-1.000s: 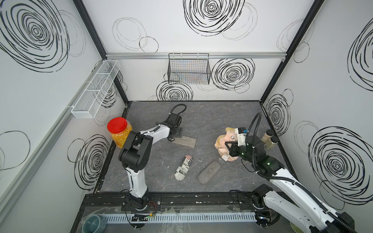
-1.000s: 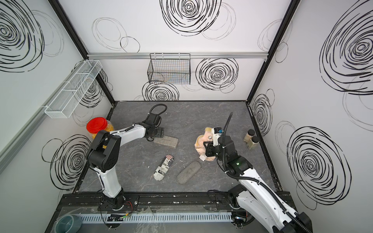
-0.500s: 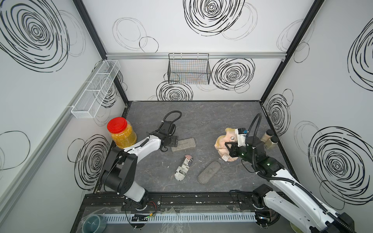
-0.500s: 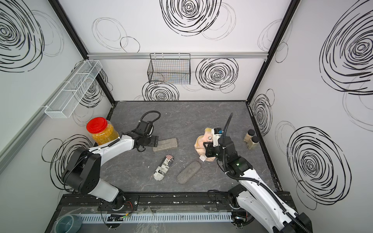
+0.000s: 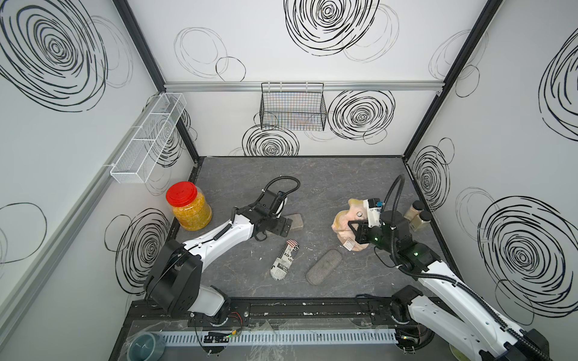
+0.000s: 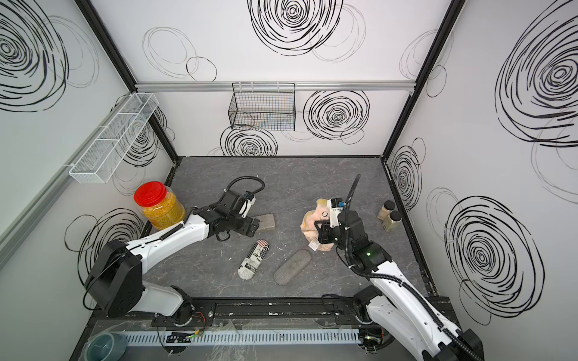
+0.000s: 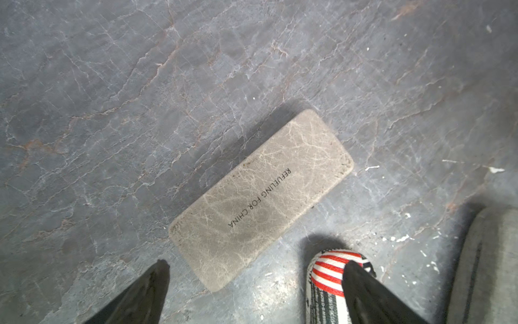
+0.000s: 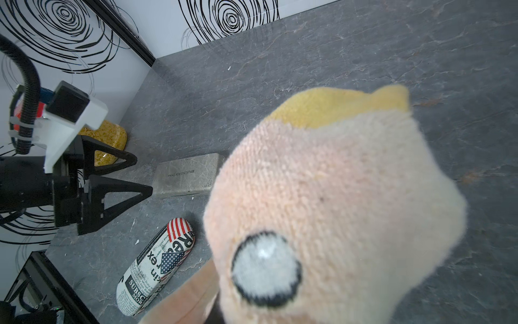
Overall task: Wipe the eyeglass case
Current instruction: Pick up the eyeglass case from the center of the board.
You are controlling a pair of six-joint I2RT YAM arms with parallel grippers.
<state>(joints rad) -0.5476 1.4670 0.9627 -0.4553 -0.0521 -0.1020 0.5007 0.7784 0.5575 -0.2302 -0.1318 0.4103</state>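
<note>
The eyeglass case (image 5: 295, 221) (image 6: 266, 221) is a grey-brown rectangular box printed "REFUELING FOR CHINA", lying flat on the dark stone floor. In the left wrist view the eyeglass case (image 7: 260, 199) lies just beyond my fingertips, untouched. My left gripper (image 5: 283, 226) (image 6: 253, 226) (image 7: 255, 266) is open just short of the case's near end, with nothing between its fingers. My right gripper (image 5: 356, 233) (image 6: 322, 233) is shut on a peach and yellow cloth (image 5: 344, 218) (image 6: 309, 222), held above the floor at the right. That cloth (image 8: 336, 196) fills the right wrist view and hides the jaws.
A newspaper-print case (image 5: 285, 259) (image 7: 328, 286) and a grey felt case (image 5: 323, 270) (image 6: 292, 266) lie toward the front. A red-lidded jar (image 5: 187, 206) stands at the left wall. Two small bottles (image 5: 417, 215) stand by the right wall. A wire basket (image 5: 292, 107) hangs on the back wall.
My left gripper was already open and has opened a little further. The left arm has risen a little and moved toward the front. The right arm has not moved.
</note>
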